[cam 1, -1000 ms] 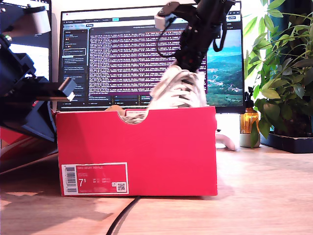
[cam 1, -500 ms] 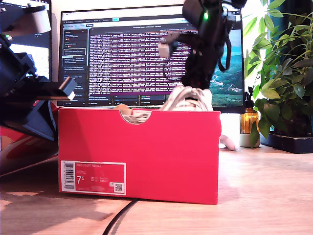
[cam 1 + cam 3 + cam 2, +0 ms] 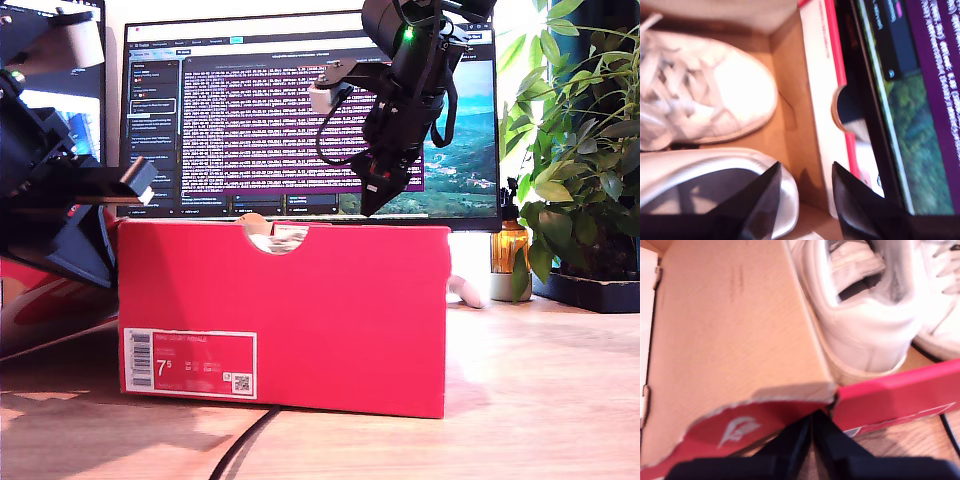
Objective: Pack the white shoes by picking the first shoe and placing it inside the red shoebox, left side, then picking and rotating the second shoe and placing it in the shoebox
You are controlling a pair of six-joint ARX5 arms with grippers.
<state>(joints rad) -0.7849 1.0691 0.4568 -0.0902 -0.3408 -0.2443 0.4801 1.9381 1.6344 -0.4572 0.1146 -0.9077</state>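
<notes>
Both white shoes [image 3: 705,90] lie in the red shoebox [image 3: 300,310], directly below my second gripper [image 3: 805,200], whose jaws hang apart and empty, while my first gripper [image 3: 811,437], jaws seemingly pressed together, pinches the box's corner.

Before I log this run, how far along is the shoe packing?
Nearly done. Both white shoes lie inside the red box, toe beside heel. My second gripper hangs open and empty above them. My first gripper is shut at a box flap. The box is not yet closed.
</notes>
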